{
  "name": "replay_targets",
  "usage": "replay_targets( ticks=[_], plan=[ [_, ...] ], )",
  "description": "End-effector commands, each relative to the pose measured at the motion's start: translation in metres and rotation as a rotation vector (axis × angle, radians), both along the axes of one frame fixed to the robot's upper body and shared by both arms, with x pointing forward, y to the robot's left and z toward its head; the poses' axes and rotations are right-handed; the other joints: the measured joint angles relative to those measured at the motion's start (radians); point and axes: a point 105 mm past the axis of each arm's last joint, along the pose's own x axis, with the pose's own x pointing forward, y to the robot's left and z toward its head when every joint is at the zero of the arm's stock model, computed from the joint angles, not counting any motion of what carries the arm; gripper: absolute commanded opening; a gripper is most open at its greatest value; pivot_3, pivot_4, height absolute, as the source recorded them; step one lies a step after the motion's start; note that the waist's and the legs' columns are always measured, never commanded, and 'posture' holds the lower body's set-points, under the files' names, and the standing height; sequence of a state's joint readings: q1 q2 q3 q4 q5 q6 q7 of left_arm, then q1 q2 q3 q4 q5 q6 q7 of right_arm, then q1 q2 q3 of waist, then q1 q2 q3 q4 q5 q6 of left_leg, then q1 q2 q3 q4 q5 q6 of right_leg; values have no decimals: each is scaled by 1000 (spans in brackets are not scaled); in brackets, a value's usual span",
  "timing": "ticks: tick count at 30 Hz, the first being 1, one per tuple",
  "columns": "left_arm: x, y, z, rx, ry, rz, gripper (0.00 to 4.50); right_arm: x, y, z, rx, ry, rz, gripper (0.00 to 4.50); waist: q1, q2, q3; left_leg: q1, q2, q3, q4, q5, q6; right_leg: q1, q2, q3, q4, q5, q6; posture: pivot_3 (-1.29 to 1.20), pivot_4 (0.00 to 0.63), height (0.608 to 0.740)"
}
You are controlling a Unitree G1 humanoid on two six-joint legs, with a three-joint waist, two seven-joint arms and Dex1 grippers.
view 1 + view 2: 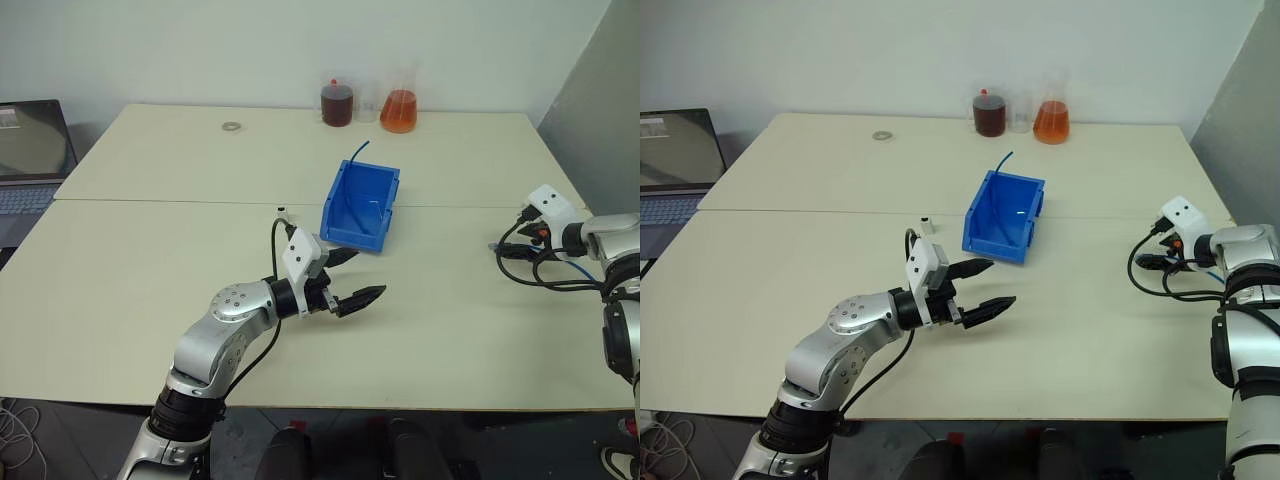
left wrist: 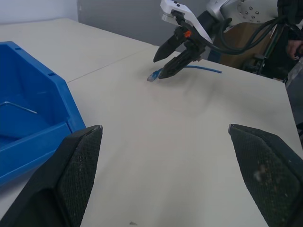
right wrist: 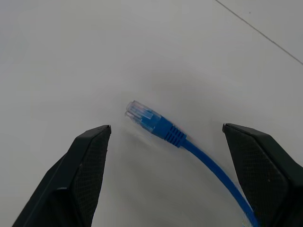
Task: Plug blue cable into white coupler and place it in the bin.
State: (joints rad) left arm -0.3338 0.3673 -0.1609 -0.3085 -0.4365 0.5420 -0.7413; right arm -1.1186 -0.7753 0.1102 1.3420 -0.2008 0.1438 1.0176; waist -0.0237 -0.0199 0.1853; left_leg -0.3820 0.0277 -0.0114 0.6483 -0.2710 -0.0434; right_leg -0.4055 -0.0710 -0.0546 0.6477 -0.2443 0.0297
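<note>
The blue cable [image 3: 208, 165] lies on the table at the far right, its clear plug [image 3: 140, 114] pointing toward the middle. My right gripper [image 3: 166, 127] hangs open just above that plug, one finger to each side, gripping nothing. From the left wrist view I also see the right gripper [image 2: 158, 67] tilted down over the plug [image 2: 152, 75]. The bright blue bin [image 1: 360, 205] stands at the table's centre. A tiny white coupler [image 1: 283, 212] with a dark end sits on the table left of the bin. My left gripper [image 1: 355, 285] is open and empty in front of the bin.
A dark blue wire [image 1: 358, 150] sticks up from the bin's back. Two flasks, dark red [image 1: 337, 103] and orange [image 1: 398, 110], stand at the far edge, with a small ring [image 1: 232, 126] to their left. A laptop [image 1: 30, 160] sits beyond the table's left side.
</note>
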Motion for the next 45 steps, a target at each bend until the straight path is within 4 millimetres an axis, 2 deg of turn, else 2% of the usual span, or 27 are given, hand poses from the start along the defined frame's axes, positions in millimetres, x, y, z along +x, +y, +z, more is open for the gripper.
replay_targets(
  ticks=[1,12,23,26,33,40,45],
  plan=[
    [-4,0,9,-23,-25,-4,4500,-5,-11,4,-26,10,-13,4024,-1,0,0,0,0,0,0,0,0,0,0,0,0,0,0,0,150,740],
    [-5,1,11,-26,-11,-13,4500,3,2,3,111,6,-86,4024,-2,0,0,2,0,6,0,0,0,0,0,6,0,1,2,0,150,740],
    [-8,3,10,-33,3,5,4500,4,17,-6,79,32,-4,4024,-3,0,0,3,0,9,0,0,0,-1,0,9,0,2,4,0,150,740],
    [-9,6,9,-30,11,14,4500,3,15,-8,67,41,-6,3512,-3,0,0,4,0,10,0,0,0,-1,0,11,0,2,4,0,150,740],
    [-10,8,8,-27,21,26,4500,1,13,-8,65,47,-3,2009,-3,0,0,4,0,11,1,0,0,-1,0,11,0,3,4,0,150,740],
    [-8,9,8,-17,21,20,4500,-3,12,-11,63,69,17,158,-3,0,0,4,0,11,1,0,0,-1,0,12,0,3,4,0,150,740],
    [-7,10,8,-12,19,16,4500,-3,14,-11,69,70,32,113,-3,0,0,4,0,11,1,0,0,-1,0,12,0,3,4,0,150,740]
  ],
)
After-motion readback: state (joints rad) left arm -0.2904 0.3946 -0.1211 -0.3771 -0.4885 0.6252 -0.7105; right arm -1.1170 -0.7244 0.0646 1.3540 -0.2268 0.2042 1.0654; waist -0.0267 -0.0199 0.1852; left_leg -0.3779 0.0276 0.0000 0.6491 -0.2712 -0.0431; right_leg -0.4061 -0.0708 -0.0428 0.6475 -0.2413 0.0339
